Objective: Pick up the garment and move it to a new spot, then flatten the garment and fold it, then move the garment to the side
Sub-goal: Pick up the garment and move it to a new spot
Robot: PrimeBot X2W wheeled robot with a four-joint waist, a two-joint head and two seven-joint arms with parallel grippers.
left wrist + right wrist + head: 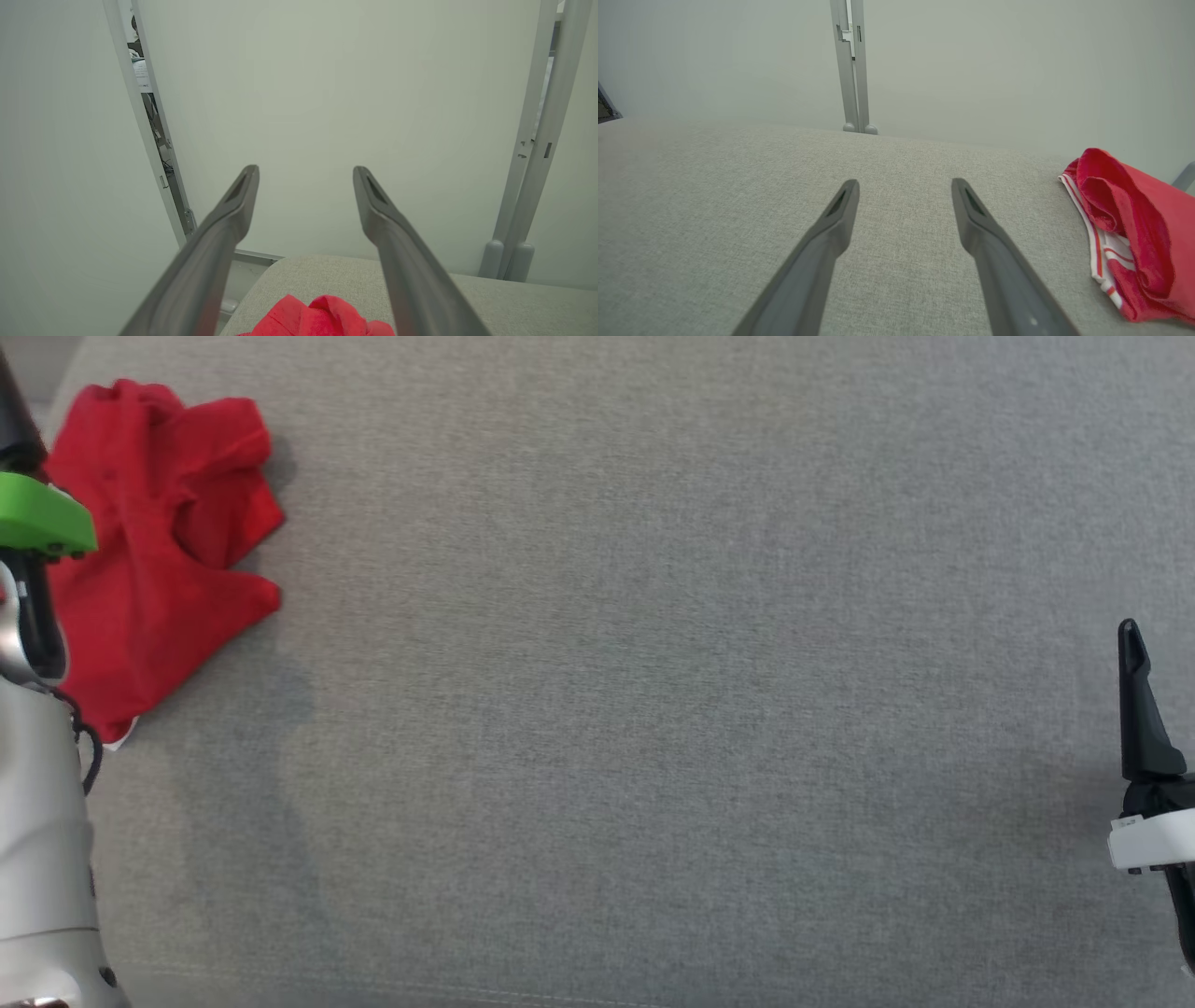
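Observation:
A crumpled red garment (159, 551) lies in a heap at the far left of the grey fabric table (653, 709). In the right wrist view the garment (1134, 233) shows a white striped edge. My left gripper (306, 172) hovers open above the garment (322, 319), fingers pointing past the table's edge and holding nothing. Its pale forearm and green wrist piece (37, 518) overlap the garment's left side in the head view. My right gripper (905, 184) is open and empty above bare table, far from the garment. One of its fingers (1132, 653) shows at the right edge.
Pale wall panels joined by grey metal posts (852, 70) stand just behind the table's far edge. The table's rounded corner (275, 266) lies close beyond the garment, with a gap and cables (159, 135) behind it.

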